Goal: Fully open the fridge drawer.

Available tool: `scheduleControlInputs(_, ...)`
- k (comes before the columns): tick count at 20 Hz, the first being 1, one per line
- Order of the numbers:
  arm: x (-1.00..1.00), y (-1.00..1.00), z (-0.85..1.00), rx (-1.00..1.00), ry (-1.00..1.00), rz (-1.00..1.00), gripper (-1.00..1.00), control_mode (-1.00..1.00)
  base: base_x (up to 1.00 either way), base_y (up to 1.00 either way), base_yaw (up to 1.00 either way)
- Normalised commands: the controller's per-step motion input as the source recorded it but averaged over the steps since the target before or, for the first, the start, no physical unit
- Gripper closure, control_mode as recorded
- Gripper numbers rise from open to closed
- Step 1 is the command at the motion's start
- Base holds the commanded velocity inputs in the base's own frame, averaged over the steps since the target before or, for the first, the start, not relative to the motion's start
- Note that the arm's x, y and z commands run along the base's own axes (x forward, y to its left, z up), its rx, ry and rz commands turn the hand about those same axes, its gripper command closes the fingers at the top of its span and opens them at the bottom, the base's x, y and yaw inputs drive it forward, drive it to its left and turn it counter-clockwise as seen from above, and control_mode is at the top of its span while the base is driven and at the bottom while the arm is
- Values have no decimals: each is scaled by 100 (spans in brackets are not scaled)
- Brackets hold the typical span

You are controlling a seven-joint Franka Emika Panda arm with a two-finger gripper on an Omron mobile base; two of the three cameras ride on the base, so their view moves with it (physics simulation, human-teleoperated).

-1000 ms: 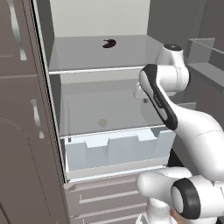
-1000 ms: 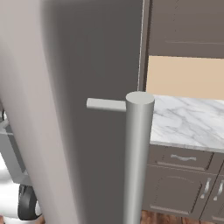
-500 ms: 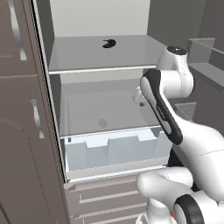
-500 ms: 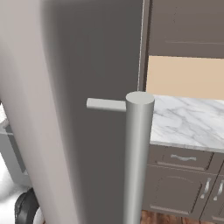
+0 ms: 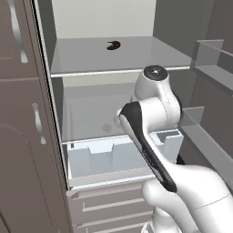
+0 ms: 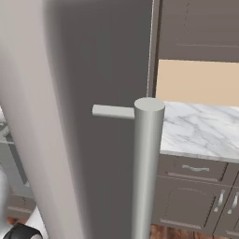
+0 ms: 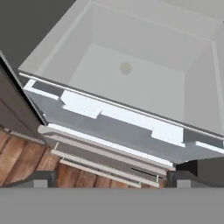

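The fridge drawer (image 5: 113,157) sits at the bottom of the open fridge, at about 6 o'clock in the left base view, its notched front wall pulled a little proud of the frame; in the hand view its stepped white front (image 7: 118,116) runs across the middle; a round, pale object can be made out inside it. Above it a glass shelf (image 5: 91,68) carries a small dark object (image 5: 113,45) at 12 o'clock; the round object lies in the drawer, under a lower glass shelf. The gripper (image 7: 109,179) hovers over the drawer front, its fingertips (image 7: 41,178) spread wide apart, clamping nothing. Grey-brown cabinet drawers (image 5: 109,209) lie below; a marble counter (image 6: 200,130) sits at 3 o'clock past the fridge door handle (image 6: 147,168).
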Motion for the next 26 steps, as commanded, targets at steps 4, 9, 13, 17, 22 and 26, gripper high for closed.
scheduleControlInputs(4, -35, 100, -26, -15, -5, 13, -100, -100, 0, 0, 0)
scheduleControlInputs(9, -15, 60, -22, -11, 0, 12, -100, -100, 0, 0, 0)
scheduleControlInputs(13, -1, 12, -6, -9, 0, 3, -100, -100, 0, 0, 0)
scheduleControlInputs(17, 0, 4, 0, -6, 0, 0, -100, -100, 0, 0, 0)
scheduleControlInputs(22, 3, 0, -16, -3, 1, 0, -100, -100, 0, 0, 0)
scheduleControlInputs(26, 28, 0, -49, -4, 5, 0, -100, -100, 0, 0, 0)
